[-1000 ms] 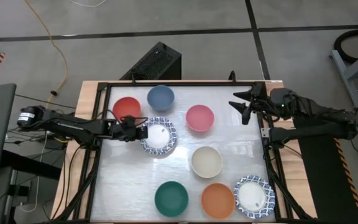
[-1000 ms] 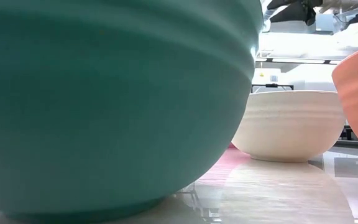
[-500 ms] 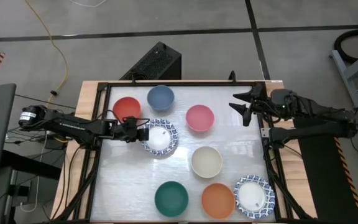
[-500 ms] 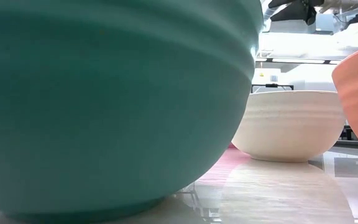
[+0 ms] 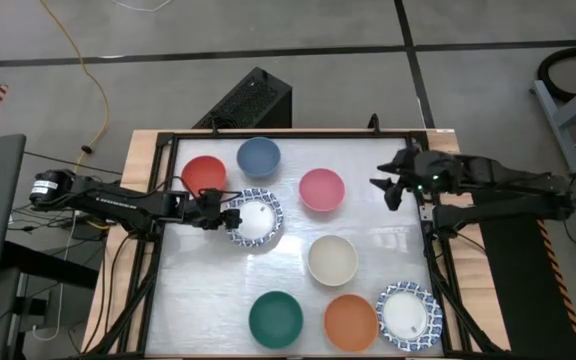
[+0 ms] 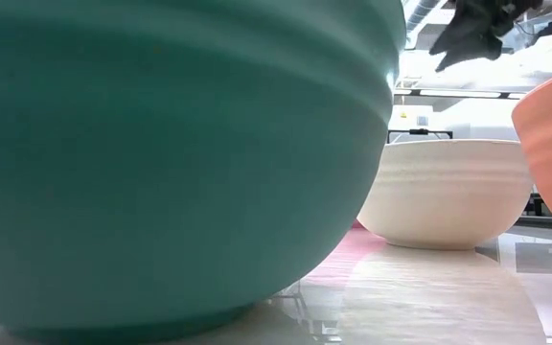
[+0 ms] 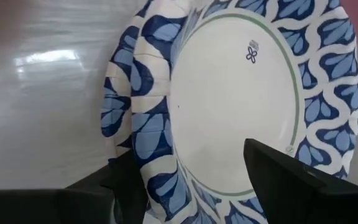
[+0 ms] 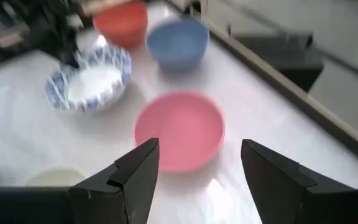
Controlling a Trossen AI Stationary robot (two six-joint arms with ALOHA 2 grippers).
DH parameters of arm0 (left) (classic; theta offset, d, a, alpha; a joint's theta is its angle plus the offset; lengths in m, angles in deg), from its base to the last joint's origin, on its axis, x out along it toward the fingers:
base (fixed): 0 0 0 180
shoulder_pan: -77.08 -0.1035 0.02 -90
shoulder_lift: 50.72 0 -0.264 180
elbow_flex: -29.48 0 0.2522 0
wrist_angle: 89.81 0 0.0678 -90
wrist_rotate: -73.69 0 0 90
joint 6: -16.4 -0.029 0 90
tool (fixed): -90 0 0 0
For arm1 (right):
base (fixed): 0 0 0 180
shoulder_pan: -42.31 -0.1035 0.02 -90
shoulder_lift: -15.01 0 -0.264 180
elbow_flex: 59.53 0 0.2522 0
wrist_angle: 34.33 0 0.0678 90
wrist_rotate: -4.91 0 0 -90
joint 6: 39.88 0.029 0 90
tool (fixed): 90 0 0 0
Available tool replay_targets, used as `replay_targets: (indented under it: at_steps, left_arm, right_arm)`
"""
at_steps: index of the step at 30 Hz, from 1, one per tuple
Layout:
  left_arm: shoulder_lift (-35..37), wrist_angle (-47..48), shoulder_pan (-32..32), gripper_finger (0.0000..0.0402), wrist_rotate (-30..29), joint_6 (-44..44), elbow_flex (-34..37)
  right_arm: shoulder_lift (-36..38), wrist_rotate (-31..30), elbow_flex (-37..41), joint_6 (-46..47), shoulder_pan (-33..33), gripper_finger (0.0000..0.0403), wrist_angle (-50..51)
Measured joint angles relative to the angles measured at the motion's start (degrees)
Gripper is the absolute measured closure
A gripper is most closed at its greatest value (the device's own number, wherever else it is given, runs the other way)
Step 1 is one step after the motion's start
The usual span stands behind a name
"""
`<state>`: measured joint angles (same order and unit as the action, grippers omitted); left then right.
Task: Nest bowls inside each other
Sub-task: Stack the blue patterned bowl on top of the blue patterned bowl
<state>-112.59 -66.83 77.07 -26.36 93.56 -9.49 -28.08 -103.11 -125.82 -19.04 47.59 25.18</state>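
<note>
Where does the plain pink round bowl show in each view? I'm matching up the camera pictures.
High view: plain pink round bowl, upper middle of the table.
Low view: not identifiable.
Left wrist view: partly in it, cut off at the top right corner.
Right wrist view: centre, ahead of the right gripper.
Shared landmark: white bowl with blue-patterned rim.

high: straight down, whole table (image 5: pixel 208 300) | low: table level, close behind green bowl (image 6: pixel 161 153)

8 round bowls showing: 2 white with blue-patterned rims (image 5: pixel 255 219) (image 5: pixel 407 315), 1 each plain red (image 5: pixel 204 175), blue (image 5: pixel 258 157), pink (image 5: pixel 321 189), cream (image 5: pixel 332 259), green (image 5: pixel 275 318), orange (image 5: pixel 350 322).
</note>
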Motion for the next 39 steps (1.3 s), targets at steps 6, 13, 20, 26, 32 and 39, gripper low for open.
replay_targets:
  at_steps: [6, 13, 20, 26, 32, 39]
  left_arm:
    - [0.0, 0.0, -0.9, 0.0165, 1.3, -1.0, -0.1]
    - [0.0, 0.0, -1.2, 0.0166, 3.7, -1.1, -0.1]
    - [0.0, 0.0, -1.2, 0.0166, 3.9, -0.6, -0.2]
    - [0.0, 1.4, -1.5, 0.0166, 3.8, 0.2, -1.1]
    - [0.0, 9.3, -2.7, 0.0166, 2.6, -3.4, -7.3]
    - [0.0, 18.5, -2.7, 0.0166, 1.7, -6.0, -13.0]
  right_arm:
    - [-4.2, 2.0, 0.0, 1.7, 0.0, 0.0154, 3.4]
    - [-9.2, 6.2, 0.1, 1.3, 0.0, 0.0154, 4.9]
    - [-12.5, 7.7, 0.1, 1.1, -0.1, 0.0154, 7.6]
    - [-12.4, 7.7, 0.0, 0.7, 0.0, 0.0154, 7.2]
    - [-12.4, 7.7, 0.0, 0.2, 0.0, 0.0154, 7.1]
    - [-12.5, 7.7, 0.0, -0.2, 0.0, 0.0154, 8.2]
